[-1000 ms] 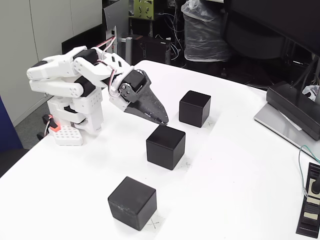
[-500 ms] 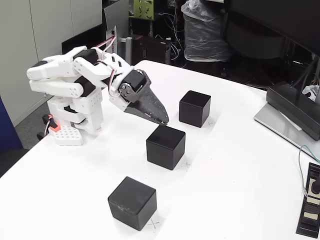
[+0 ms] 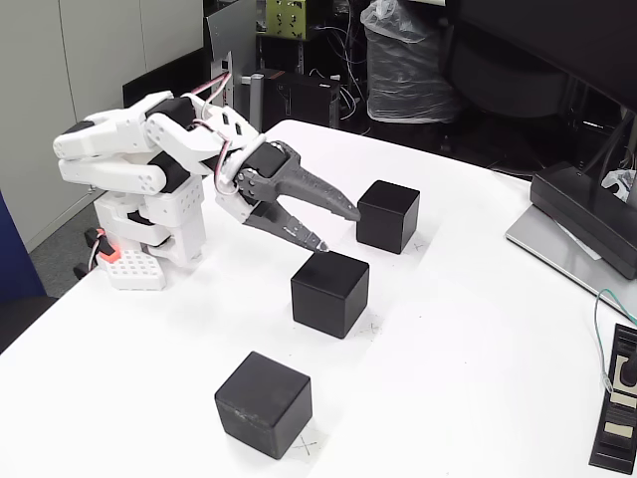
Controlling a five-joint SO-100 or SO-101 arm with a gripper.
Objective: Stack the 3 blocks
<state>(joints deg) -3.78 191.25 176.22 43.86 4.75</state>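
Note:
Three matte black cubes stand apart on the white table (image 3: 468, 329). The far block (image 3: 387, 215) is toward the back, the middle block (image 3: 329, 292) sits in the centre, and the near block (image 3: 263, 403) is at the front. My gripper (image 3: 336, 229) reaches out from the white arm at the left, its dark fingers spread open with nothing between them. The upper fingertip is close to the far block's left face; the lower one hovers just above the middle block's back edge.
The arm's white base (image 3: 149, 234) stands at the table's left edge. A flat black device on a grey base (image 3: 582, 229) lies at the right, with a small black remote (image 3: 619, 408) and a cable at the front right. Dark clutter fills the background beyond the table.
The gripper's fingers have opened; earlier they were shut together. The arm and the blocks have stayed in place.

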